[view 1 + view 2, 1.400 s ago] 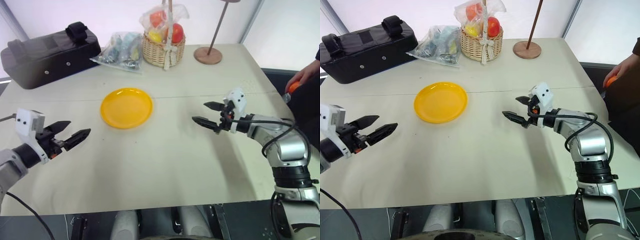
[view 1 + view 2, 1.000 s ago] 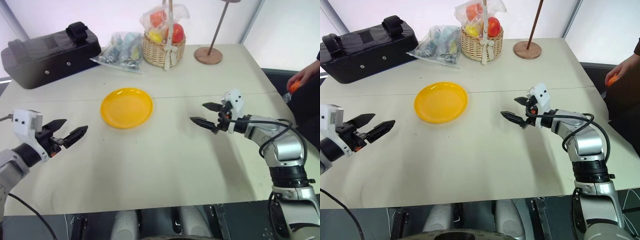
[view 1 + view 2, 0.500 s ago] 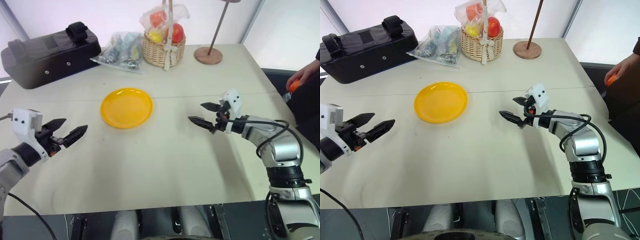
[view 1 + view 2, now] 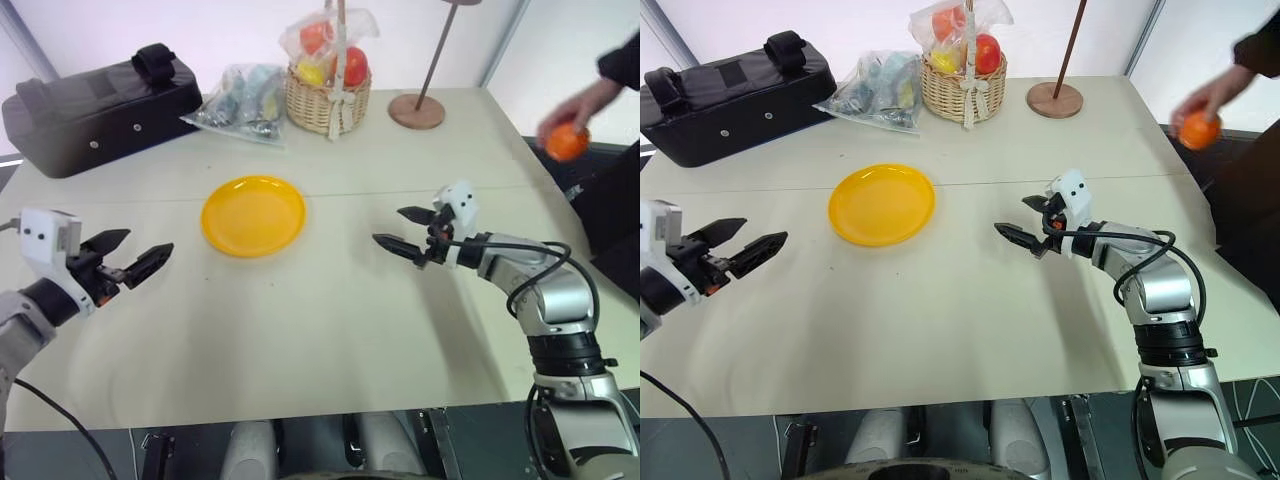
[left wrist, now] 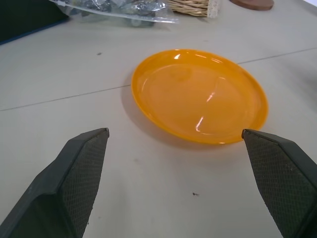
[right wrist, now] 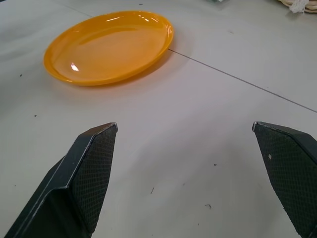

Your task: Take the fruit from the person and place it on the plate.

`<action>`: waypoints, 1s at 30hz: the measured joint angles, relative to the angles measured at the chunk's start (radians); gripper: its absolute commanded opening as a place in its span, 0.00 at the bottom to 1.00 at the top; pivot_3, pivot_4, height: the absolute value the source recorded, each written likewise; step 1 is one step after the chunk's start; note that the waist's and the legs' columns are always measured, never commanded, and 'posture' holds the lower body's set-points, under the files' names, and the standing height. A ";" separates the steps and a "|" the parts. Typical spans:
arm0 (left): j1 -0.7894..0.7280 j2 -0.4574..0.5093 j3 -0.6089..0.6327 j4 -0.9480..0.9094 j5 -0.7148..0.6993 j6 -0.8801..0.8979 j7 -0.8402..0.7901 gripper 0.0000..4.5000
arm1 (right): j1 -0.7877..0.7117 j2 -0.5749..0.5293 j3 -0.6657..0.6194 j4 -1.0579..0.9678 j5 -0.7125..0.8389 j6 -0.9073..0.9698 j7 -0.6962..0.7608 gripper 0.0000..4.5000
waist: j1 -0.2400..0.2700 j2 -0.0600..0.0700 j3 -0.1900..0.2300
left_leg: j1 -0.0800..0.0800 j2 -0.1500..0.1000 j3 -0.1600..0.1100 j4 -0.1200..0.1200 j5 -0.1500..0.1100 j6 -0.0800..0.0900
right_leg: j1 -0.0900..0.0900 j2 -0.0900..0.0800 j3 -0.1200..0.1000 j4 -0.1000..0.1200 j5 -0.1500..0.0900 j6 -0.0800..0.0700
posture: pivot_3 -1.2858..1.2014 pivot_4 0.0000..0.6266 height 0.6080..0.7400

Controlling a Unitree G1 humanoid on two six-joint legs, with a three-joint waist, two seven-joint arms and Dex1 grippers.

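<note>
At the far right edge of the table (image 4: 330,330), we see the person's hand (image 4: 585,103) carrying the fruit (image 4: 566,141) higher and further in over the table corner than half a second ago, when it sat low beside the edge and half tucked away. We read that as the handover beginning: the orange fruit is being offered, but it is well apart from both of our grippers, and nothing has been taken yet.

Our right gripper (image 4: 400,230) hangs over the middle of the table with its fingers spread and empty, pointing toward the plate (image 4: 253,215) rather than toward the hand; it has barely shifted. Our left gripper (image 4: 126,256) is likewise wide open and empty, near the table's left side. The plate lies bare between the two.

We judge the right arm need not swing out to the right to meet the fruit.

Motion blurs the hand and fruit, so we cannot tell how the fingers hold it. The person is cut off by the frame, with only a dark sleeve (image 4: 622,62) and the hand showing.
</note>
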 measured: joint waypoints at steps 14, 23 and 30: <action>0.000 -0.011 -0.008 0.006 0.009 -0.003 0.002 1.00 | 0.002 0.000 0.003 0.001 -0.001 0.000 -0.006 0.99 | 0.000 0.000 0.000 | 0.000 0.000 0.000 0.000 0.000 0.000 | 0.000 0.000 0.000 0.000 0.000 0.000 | 0.52 0.24 1.00; 0.002 -0.029 -0.013 0.006 0.031 -0.022 0.009 1.00 | -0.030 -0.004 -0.017 -0.021 0.090 0.071 0.033 0.99 | 0.000 0.000 0.000 | 0.000 0.000 0.000 0.000 0.000 0.000 | 0.000 0.000 0.000 0.000 0.001 0.001 | 0.52 0.24 1.00; -0.052 -0.071 -0.030 0.008 0.052 -0.072 0.031 1.00 | -0.135 -0.065 -0.112 -0.269 0.390 0.287 0.098 0.99 | 0.003 -0.003 -0.002 | 0.000 0.000 -0.002 0.000 0.000 0.000 | 0.001 0.000 -0.001 0.000 0.000 0.000 | 0.52 0.24 1.00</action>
